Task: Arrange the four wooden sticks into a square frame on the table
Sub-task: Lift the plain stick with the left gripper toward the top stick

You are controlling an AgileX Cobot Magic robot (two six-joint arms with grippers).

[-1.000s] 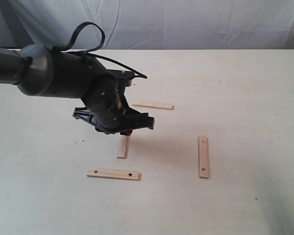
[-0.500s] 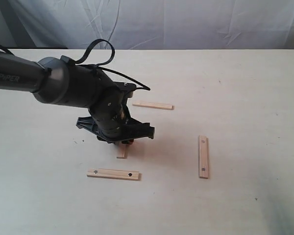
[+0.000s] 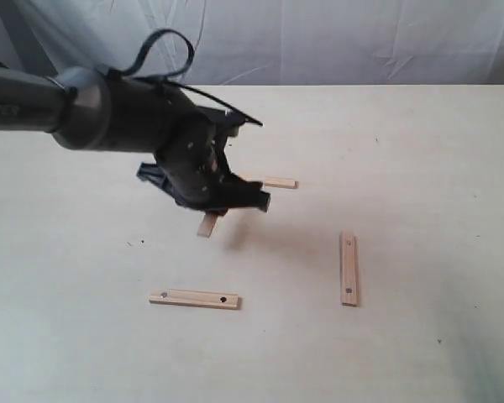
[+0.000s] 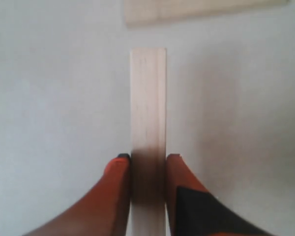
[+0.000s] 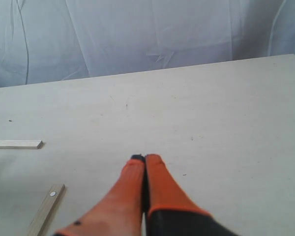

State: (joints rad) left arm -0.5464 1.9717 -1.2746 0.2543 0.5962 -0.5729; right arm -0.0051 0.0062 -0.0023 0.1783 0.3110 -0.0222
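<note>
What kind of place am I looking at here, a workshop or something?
Probably a robotics lab test bench, not a workshop: a plain cream table backed by hung white cloth, and a black robot arm whose left end effector holds a wooden stick.

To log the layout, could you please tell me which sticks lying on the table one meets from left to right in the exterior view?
near stick with two holes → far crosswise stick → lengthwise stick with two holes

Exterior camera overlooks the table (image 3: 420, 168) obliquely; left wrist camera hovers close above it, right one looks out across it.
</note>
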